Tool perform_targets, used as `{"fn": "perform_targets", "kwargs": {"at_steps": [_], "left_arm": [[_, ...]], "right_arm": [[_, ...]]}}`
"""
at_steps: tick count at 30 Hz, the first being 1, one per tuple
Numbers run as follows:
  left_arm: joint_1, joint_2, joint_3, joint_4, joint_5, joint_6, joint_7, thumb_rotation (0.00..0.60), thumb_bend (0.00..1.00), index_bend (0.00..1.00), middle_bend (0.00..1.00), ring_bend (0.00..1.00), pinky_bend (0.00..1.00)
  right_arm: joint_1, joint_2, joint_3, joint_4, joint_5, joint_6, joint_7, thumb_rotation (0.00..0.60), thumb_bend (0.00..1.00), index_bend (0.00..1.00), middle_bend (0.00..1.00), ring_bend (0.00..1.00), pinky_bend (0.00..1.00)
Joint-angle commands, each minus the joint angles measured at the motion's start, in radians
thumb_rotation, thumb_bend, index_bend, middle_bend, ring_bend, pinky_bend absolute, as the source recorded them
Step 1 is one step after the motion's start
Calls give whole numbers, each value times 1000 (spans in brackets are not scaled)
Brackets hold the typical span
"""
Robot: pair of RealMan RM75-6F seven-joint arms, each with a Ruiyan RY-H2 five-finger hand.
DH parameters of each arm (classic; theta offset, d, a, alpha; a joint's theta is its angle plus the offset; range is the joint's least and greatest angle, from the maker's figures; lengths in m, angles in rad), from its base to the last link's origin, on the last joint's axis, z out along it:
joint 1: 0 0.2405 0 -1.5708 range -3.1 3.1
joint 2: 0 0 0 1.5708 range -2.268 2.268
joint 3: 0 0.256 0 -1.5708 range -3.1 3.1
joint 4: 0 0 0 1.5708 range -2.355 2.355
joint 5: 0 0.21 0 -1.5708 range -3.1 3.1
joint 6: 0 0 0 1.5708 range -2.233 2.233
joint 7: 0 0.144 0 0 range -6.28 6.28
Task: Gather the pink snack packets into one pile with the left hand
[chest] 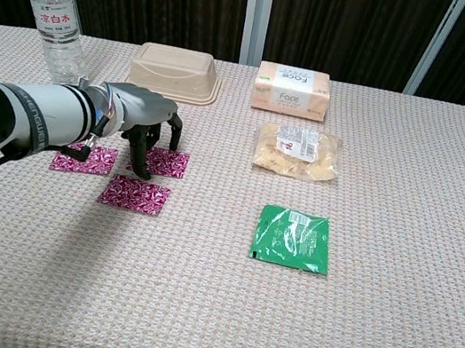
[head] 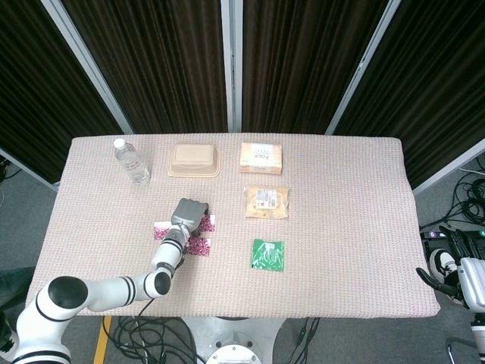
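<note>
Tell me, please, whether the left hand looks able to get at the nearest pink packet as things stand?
Probably yes: the left hand stands on the far packet, and the nearest packet lies just beside it with nothing on it.

"Face" — on the tissue box (chest: pixel 291 90)
</note>
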State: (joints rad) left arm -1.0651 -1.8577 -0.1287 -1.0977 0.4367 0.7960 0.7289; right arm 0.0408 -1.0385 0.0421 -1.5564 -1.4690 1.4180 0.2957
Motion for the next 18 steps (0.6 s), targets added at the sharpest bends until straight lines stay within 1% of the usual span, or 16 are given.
{"fn": "perform_targets", "kwargs": {"at_steps": [1, 5, 10, 18], "left_arm": [[1, -2, -2, 4, 0, -1, 2, 600, 228, 397, 830, 854, 868], [4, -8, -6, 12, 4, -2, 4, 600, 230, 406, 831, 854, 868], [10, -6, -10, 7, 21, 6, 3, 600, 242, 486, 836, 858, 868], [24, 40, -26, -58, 50, 36, -7, 600, 249, 493, 837, 858, 868]], "right_arm": [[1, 0, 0, -1, -1, 0, -1, 91, 88, 63, 111, 1, 77], [-1, 2, 0, -3, 1, 0, -3, 93, 86, 63, 112, 0, 77], [-2, 2, 0, -5, 2, 1, -4, 92, 88, 62, 111, 0, 77], [-3, 4, 2, -7, -3, 8, -4, 90, 89, 63, 110, 0, 77]]}}
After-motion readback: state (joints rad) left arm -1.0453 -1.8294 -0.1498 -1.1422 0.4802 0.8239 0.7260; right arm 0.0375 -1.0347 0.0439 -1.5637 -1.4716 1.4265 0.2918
